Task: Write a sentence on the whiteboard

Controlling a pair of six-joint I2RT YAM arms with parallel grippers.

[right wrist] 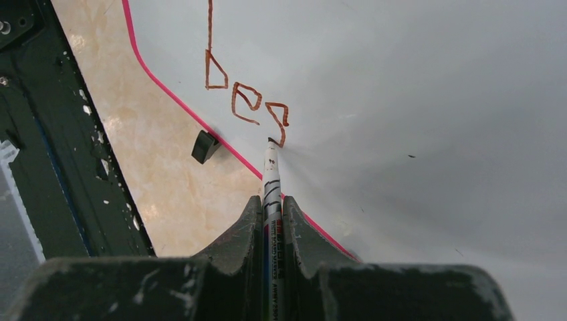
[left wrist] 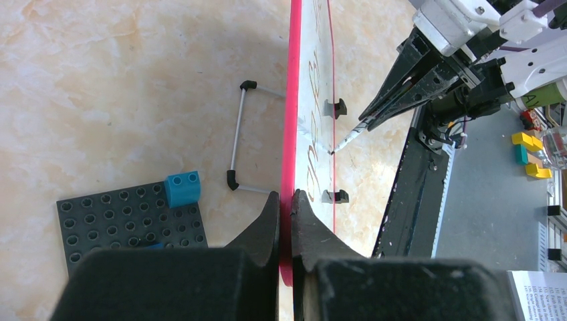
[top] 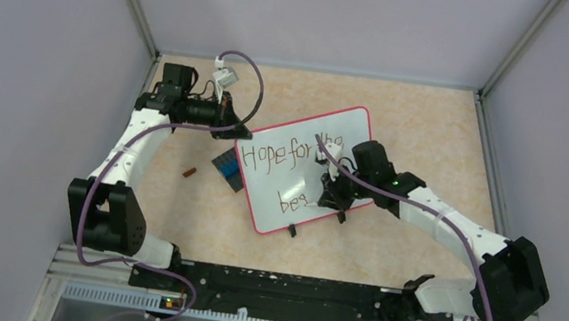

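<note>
The whiteboard [top: 303,151] stands tilted on the table, with a red-pink frame and two black feet. The sentence [top: 281,158] reads "Hope for the" on top and "bes" [right wrist: 244,100] below. My left gripper [left wrist: 286,200] is shut on the whiteboard's red edge [left wrist: 291,100] at its far left corner [top: 237,130]. My right gripper [right wrist: 272,204] is shut on a white marker [right wrist: 271,180], its tip touching the board just under the "s". The marker also shows in the left wrist view [left wrist: 348,139]. In the top view my right gripper [top: 332,186] hides part of the top line.
A dark studded baseplate [left wrist: 127,221] with a blue brick [left wrist: 182,188] lies left of the whiteboard in the top view [top: 227,169]. A small brown piece [top: 190,172] lies left of it. The wire stand [left wrist: 237,137] props the board. The black base rail [top: 280,287] runs along the near edge.
</note>
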